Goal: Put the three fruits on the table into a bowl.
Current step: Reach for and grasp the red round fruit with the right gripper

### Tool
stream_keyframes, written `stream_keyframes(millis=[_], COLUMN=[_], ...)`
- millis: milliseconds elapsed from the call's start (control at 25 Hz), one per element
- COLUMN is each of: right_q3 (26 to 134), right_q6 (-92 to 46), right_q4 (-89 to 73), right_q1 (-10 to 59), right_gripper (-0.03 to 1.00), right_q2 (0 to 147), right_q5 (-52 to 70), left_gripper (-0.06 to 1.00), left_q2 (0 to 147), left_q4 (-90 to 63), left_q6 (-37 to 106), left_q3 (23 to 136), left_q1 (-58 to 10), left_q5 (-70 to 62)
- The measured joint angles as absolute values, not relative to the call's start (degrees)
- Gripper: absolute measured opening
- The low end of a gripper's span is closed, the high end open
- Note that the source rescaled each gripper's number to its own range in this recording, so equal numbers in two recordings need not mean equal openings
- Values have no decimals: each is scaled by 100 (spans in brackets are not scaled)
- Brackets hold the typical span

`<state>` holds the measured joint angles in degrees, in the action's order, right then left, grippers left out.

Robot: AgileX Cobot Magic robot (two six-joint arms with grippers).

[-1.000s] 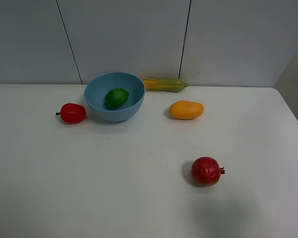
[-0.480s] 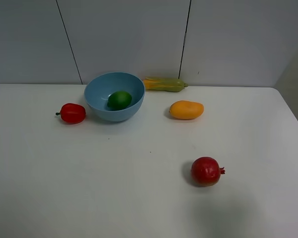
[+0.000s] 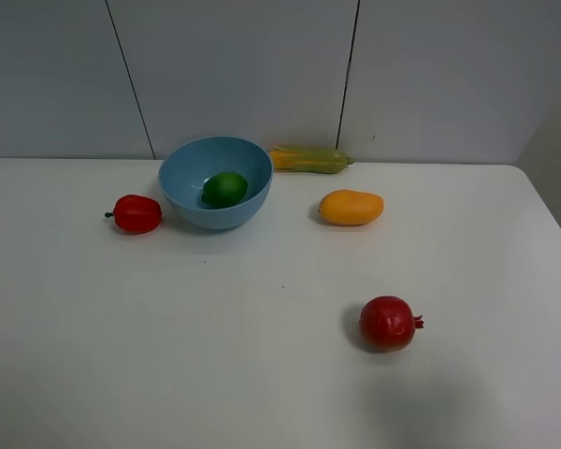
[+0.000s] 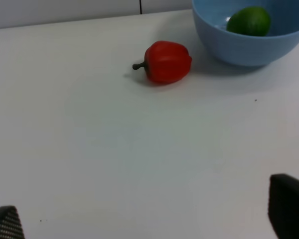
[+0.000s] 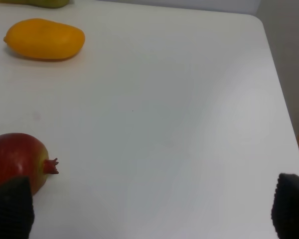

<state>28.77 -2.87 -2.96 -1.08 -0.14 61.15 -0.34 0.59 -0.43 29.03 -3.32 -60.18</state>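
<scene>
The light-blue bowl (image 3: 215,181) stands at the back of the white table (image 3: 215,355), with the green lime (image 3: 225,189) inside it. The bowl (image 4: 239,45) and lime (image 4: 248,21) also show in the left wrist view. The orange-yellow mango (image 3: 351,207) lies right of the bowl and shows in the right wrist view (image 5: 44,39). The dark-red pomegranate (image 3: 388,323) sits nearer the front right. My left gripper (image 4: 147,221) is open and empty, back from the bowl. My right gripper (image 5: 149,209) is open and empty, well above the table.
A small red pepper (image 3: 136,213) lies just left of the bowl and shows in the left wrist view (image 4: 167,61). A yellow-green corn cob (image 3: 309,159) lies by the back wall. The table's right edge (image 5: 276,99) is close to the right gripper.
The lime has rolled a little to the right inside the bowl and come to rest. Nothing else has moved.
</scene>
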Motion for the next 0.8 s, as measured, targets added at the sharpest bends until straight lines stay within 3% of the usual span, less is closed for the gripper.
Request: stream_keyframes(millis=[800], right_q3=[2877], right_q6=[-287], right_q4=[-296], right_q1=[-108], right_gripper=[88], right_q2=[-14], right_q5=[6115], left_gripper=[96], left_q2=[-34], left_q4=[68], left_q6=[-62], left_q3=[2903], left_q1=[-332], left_q5=[-6018])
